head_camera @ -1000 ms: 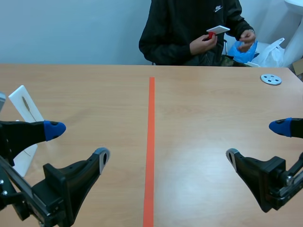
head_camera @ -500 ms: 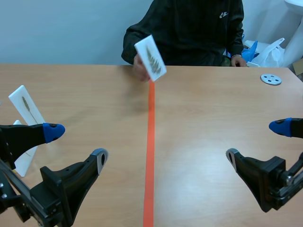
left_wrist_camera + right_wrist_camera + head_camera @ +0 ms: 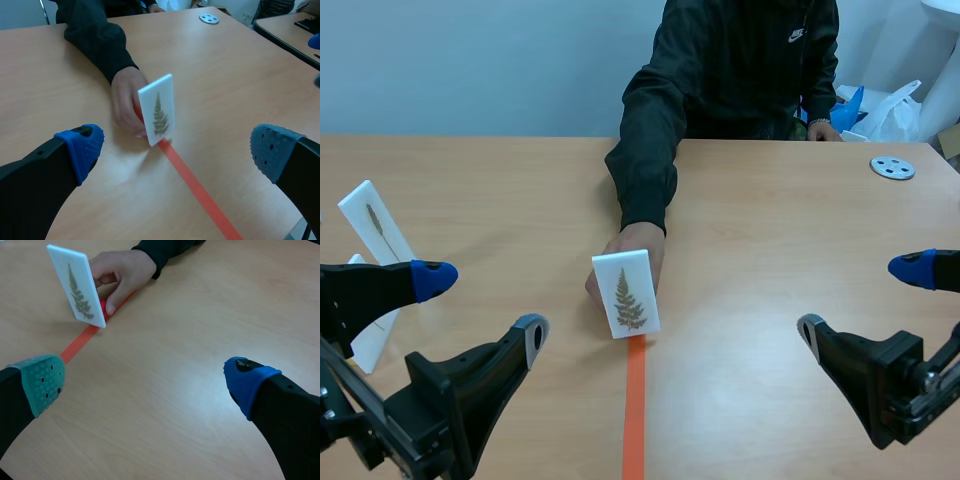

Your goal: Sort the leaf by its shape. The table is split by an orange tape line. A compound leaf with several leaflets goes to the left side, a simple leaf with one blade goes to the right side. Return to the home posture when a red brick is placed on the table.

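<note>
A person's hand sets a white card upright on the orange tape line; the card bears a fern-like leaf with several leaflets. The same card stands ahead of my left gripper, which is open and holds nothing. In the right wrist view the card stands ahead of the right gripper and to its left, with something red behind its foot under the hand. My right gripper is open and low at the right.
A second white card with a narrow single leaf stands at the far left. A round grey disc lies at the back right. The person's sleeve stretches across the table's middle. Blue and white bags sit behind.
The person's hand has carried the fern card from the far edge down the tape line to the table's middle and stood it there. Both arms have kept still.
</note>
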Available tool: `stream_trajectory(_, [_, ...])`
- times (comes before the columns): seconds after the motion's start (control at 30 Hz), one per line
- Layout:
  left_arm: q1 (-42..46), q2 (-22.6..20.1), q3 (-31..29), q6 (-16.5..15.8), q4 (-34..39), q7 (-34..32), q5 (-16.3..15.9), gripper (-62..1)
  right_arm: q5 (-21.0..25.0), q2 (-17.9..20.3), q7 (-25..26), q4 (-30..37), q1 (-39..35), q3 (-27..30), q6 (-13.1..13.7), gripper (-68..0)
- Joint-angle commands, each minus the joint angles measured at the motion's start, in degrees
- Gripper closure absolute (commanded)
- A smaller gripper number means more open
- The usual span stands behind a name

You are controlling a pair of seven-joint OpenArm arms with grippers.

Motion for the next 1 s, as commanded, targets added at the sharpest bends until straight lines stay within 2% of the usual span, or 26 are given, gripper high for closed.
stream_trajectory(0.0, [0.0, -0.02, -0.02, -0.09, 1.31, -0.26, -0.61, -62.3, 0.59, 0.46, 0.85, 0.22, 0.7, 0.76, -0.2, -67.9])
stream_trajectory(0.37, [0.0, -0.02, -0.02, -0.22, 1.31, -0.2, -0.59, -62.3, 0.55, 0.46, 0.59, 0.22, 0.7, 0.76, -0.2, -67.9])
stream_trajectory(0.5, [0.0, -0.02, -0.02, -1.6, 1.31, 0.24, -0.57, -62.3, 0.15, 0.46, 0.39, 0.22, 0.7, 0.76, -0.22, -67.9])
stream_trajectory(0.97, [0.0, -0.02, -0.04, -1.62, 1.31, 0.17, -0.31, -62.3, 0.17, 0.46, -0.24, 0.22, 2.43, 0.66, -0.2, -67.9])
